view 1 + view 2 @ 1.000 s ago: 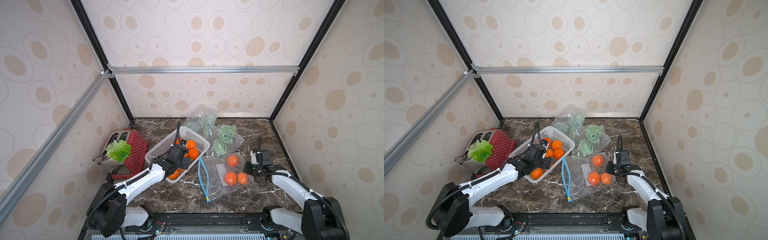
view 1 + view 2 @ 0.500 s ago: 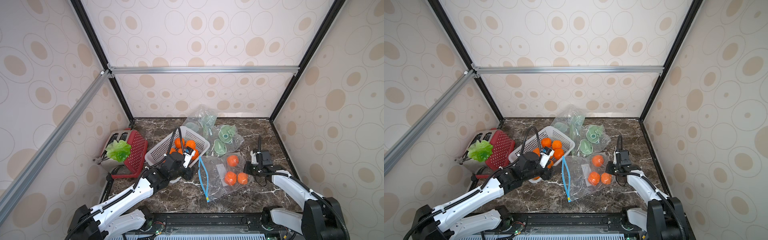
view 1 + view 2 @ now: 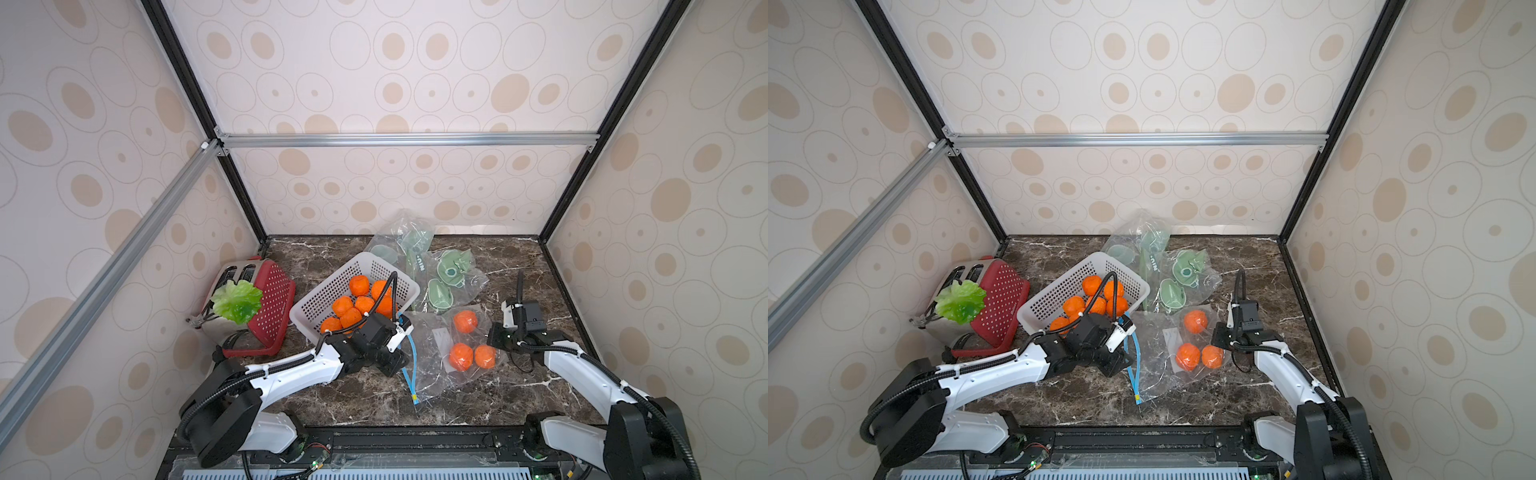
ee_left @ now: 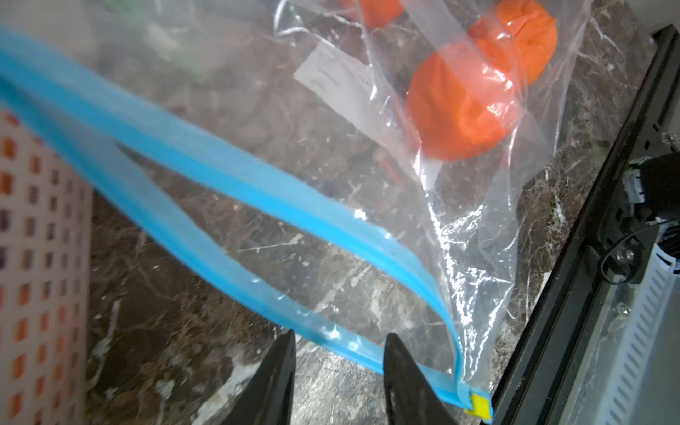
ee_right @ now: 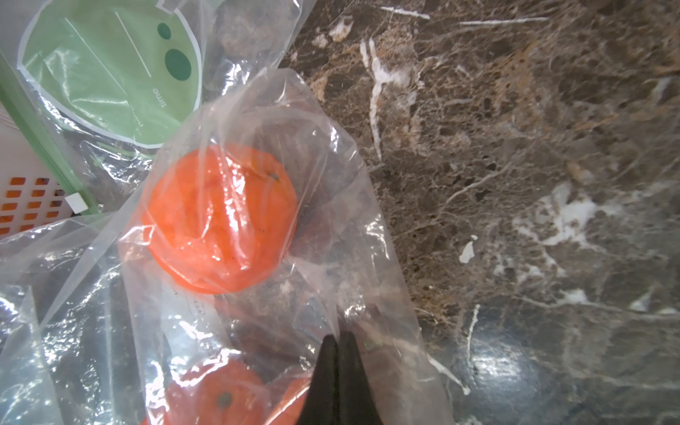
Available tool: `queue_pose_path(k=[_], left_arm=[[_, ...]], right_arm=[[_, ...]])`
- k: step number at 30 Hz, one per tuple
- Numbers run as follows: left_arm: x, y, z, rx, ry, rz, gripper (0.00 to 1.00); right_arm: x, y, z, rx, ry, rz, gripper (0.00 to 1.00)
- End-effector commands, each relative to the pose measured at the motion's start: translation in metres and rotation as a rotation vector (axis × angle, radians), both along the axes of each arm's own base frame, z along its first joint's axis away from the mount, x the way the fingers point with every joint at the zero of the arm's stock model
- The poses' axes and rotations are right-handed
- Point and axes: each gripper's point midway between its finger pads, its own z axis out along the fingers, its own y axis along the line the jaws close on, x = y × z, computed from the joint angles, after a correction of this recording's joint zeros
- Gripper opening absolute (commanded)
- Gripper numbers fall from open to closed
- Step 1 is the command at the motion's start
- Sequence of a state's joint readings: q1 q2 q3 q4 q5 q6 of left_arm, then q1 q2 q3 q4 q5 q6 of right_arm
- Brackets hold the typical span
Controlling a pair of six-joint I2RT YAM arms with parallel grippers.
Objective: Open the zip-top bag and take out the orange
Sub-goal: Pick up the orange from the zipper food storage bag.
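"time" on green card (image 5: 110, 73)

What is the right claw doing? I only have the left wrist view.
Observer: The right claw is shut on the plastic of the bag, at the end opposite the zip.
Operator: How do the oranges lie from it?
Observer: The two near oranges sit right beside it; the third orange lies apart, farther back.
Operator: And the basket?
Observer: The basket holds several loose oranges, heaped toward the bag's side.
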State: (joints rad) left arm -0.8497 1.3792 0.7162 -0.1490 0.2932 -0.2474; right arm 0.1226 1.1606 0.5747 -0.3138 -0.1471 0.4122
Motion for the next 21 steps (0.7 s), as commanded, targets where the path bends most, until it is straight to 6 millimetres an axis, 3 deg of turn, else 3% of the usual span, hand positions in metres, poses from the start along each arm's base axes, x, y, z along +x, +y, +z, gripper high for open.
queue_pose_path(k=[1,4,9,16,21], left_arm=[[0.014,-0.031,0.017,-0.081,-0.039,-0.041,0.37],[0.020,-0.047,0.021,-0.099,-0.060,-0.067,0.36],[0.018,-0.080,0.025,-0.222,-0.110,-0.164,0.48],[0.018,-0.107,-0.013,-0.209,-0.098,-0.242,0.59],[0.027,-0.096,-0.048,-0.110,-0.125,-0.216,0.64]], right_arm=[[-0.004,0.000,-0.005,0.015,0.026,-0.012,0.00],[-0.004,0.000,-0.008,0.016,0.032,-0.012,0.00],[-0.003,0.003,-0.013,0.027,0.053,-0.007,0.00],[-0.003,0.003,-0.015,0.023,0.066,-0.006,0.00],[-0.004,0.001,-0.016,0.019,0.068,-0.010,0.00]])
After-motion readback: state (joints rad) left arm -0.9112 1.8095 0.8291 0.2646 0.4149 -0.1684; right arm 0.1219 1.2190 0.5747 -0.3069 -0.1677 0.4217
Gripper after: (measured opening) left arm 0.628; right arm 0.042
